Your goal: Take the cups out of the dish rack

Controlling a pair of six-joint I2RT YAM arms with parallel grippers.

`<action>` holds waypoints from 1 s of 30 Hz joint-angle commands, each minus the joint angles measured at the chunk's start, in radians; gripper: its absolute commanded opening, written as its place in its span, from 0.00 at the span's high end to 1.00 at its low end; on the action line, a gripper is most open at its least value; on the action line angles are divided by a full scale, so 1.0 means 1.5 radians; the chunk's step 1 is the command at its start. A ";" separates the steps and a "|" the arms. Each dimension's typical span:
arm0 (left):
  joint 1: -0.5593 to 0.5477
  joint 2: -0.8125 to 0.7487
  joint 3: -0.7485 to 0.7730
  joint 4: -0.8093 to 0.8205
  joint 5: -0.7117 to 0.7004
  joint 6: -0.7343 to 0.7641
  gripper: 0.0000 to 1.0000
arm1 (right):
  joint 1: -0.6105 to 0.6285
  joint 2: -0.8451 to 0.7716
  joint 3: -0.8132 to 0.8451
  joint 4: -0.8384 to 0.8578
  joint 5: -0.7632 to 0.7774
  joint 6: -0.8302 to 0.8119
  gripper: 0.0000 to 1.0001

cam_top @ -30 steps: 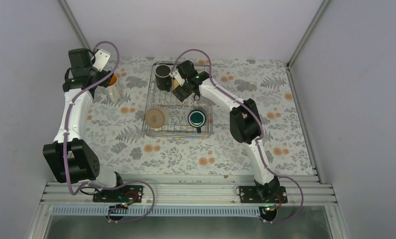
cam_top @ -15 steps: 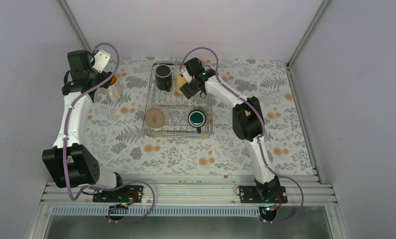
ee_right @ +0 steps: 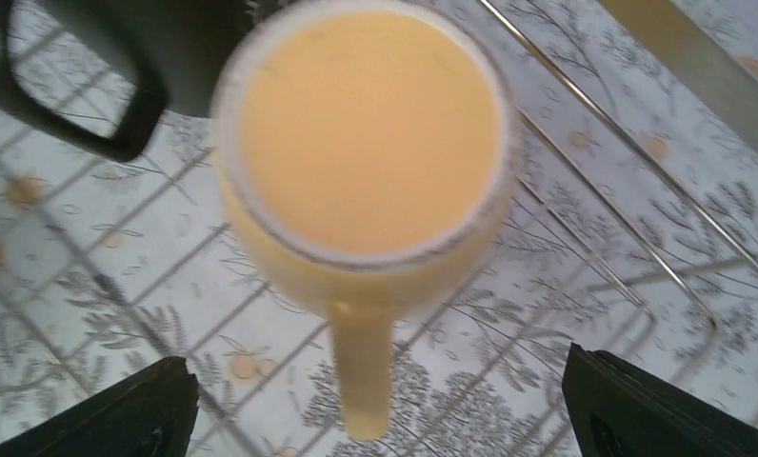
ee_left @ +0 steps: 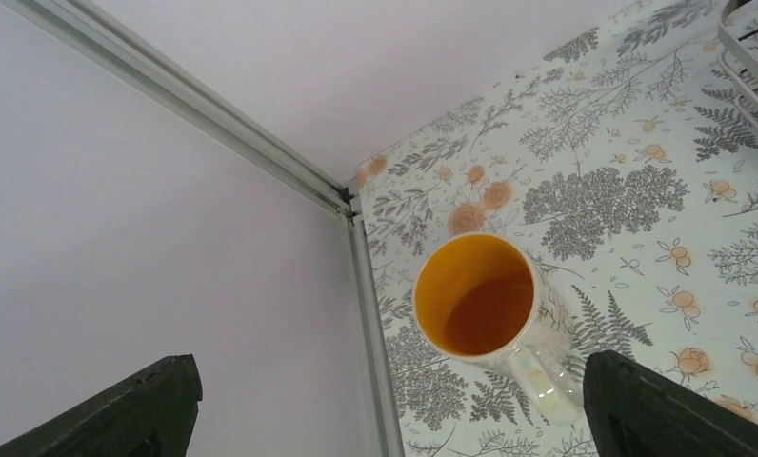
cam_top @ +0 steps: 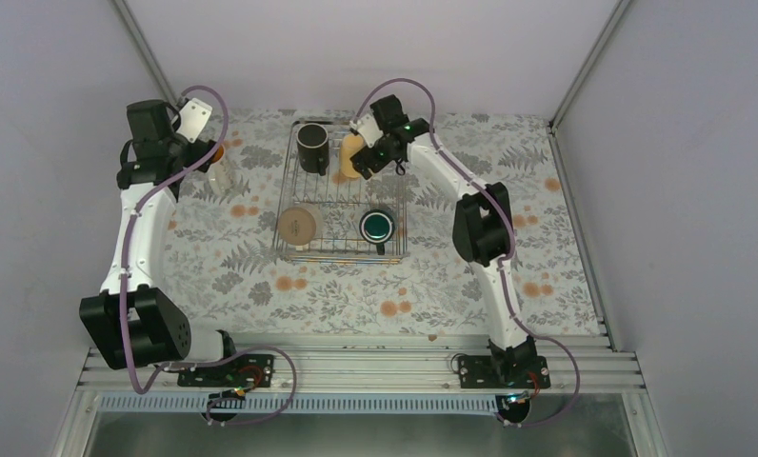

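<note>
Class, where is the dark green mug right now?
In the top view the dark green mug stands in the near right corner of the dish rack, level with the tan cup to its left.

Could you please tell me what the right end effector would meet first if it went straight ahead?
Probably the yellow mug in the dish rack, centred before the open right end effector.

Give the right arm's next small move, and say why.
Probably lower the right gripper over the yellow mug and close on it. Its jaws stand open with the mug centred between them. The mug sits in the rack beside the black mug, not yet gripped.
</note>
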 commanded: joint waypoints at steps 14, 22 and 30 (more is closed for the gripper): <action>0.003 -0.035 -0.026 -0.010 0.062 0.005 0.00 | 0.003 0.031 0.032 0.013 -0.041 -0.034 0.30; 0.003 -0.046 -0.026 -0.018 0.124 -0.010 0.00 | -0.004 0.046 0.019 0.032 -0.055 -0.033 0.34; 0.002 -0.059 -0.051 0.014 0.134 -0.018 0.00 | -0.012 0.044 -0.018 0.066 -0.066 -0.035 0.34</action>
